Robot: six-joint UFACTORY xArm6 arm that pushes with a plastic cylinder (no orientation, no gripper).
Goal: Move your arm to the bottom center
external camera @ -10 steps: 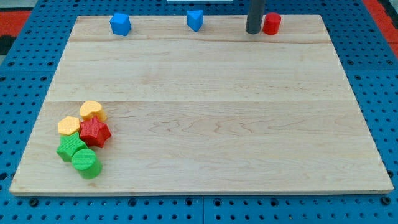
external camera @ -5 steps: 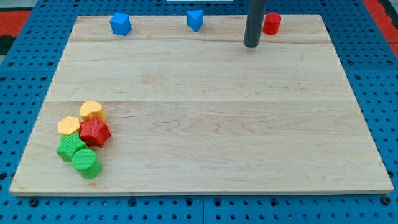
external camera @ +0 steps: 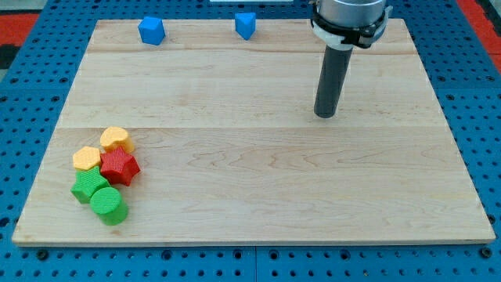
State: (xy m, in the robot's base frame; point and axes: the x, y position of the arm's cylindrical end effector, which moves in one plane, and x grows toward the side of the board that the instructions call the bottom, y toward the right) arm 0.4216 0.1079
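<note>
My tip [external camera: 325, 114] rests on the wooden board [external camera: 250, 180], right of centre and in the upper half of the view, with no block near it. The rod rises to the arm's head at the view's top, which hides the red block seen earlier. Two blue blocks sit along the top edge: one at the top left [external camera: 151, 30], one at the top centre [external camera: 246, 25]. A cluster lies at the lower left: yellow heart [external camera: 117, 139], yellow hexagon [external camera: 86, 158], red star [external camera: 119, 166], green block [external camera: 87, 186], green cylinder [external camera: 109, 204].
The board lies on a blue pegboard [external camera: 31, 94] that surrounds it on all sides.
My tip has moved down the view from beside the red block at the top edge toward the board's middle. The arm's head has come into view and now covers the red block. No block moved.
</note>
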